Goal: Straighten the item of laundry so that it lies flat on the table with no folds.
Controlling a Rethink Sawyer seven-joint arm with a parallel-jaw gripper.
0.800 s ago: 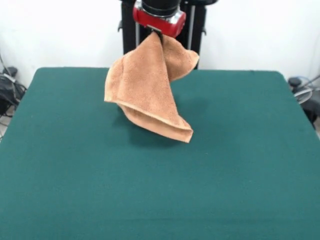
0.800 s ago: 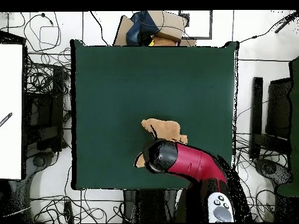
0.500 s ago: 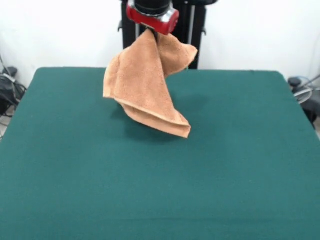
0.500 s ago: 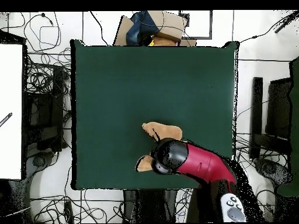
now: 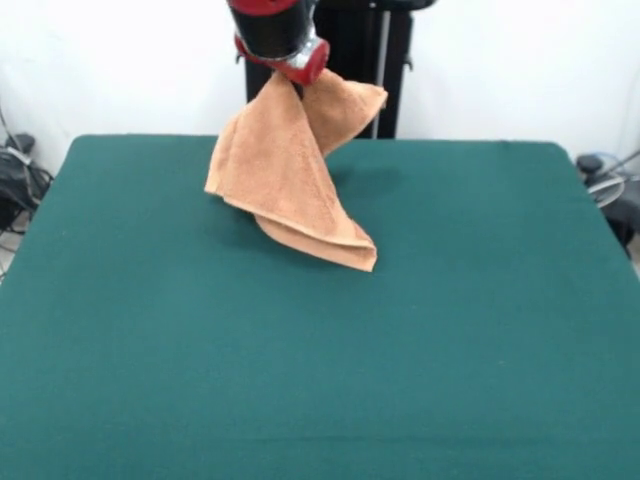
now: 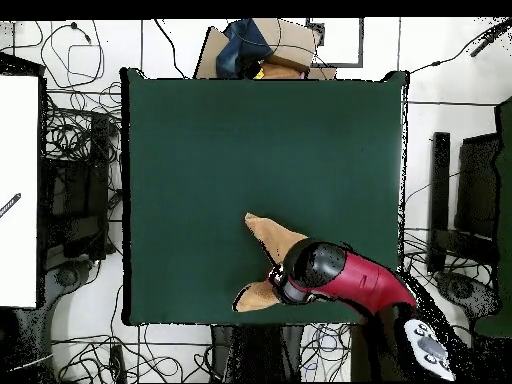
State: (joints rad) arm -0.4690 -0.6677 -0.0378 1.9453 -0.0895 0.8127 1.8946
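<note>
Above the part of the bench (image 5: 480, 340) nearest the robot the towel (image 5: 290, 185) hung from the pincer (image 5: 283, 76), which was clamped on a bunched bit of its upper edge. It draped in a doubled, cone-like fall, with one flap sticking out behind at the top and the lowest corner at or just above the green cloth; I could not tell whether it touched. From overhead the towel (image 6: 268, 236) showed only as two pieces either side of the arm's head, close to the bench edge nearest the robot.

Judging from this, the main risk was that the towel would be let go while so folded: layers would land on each other and the creases would stay. A grip on a gathered bit rather than a clean corner could also slip. Release so near the bench edge might leave part hanging off.
</note>
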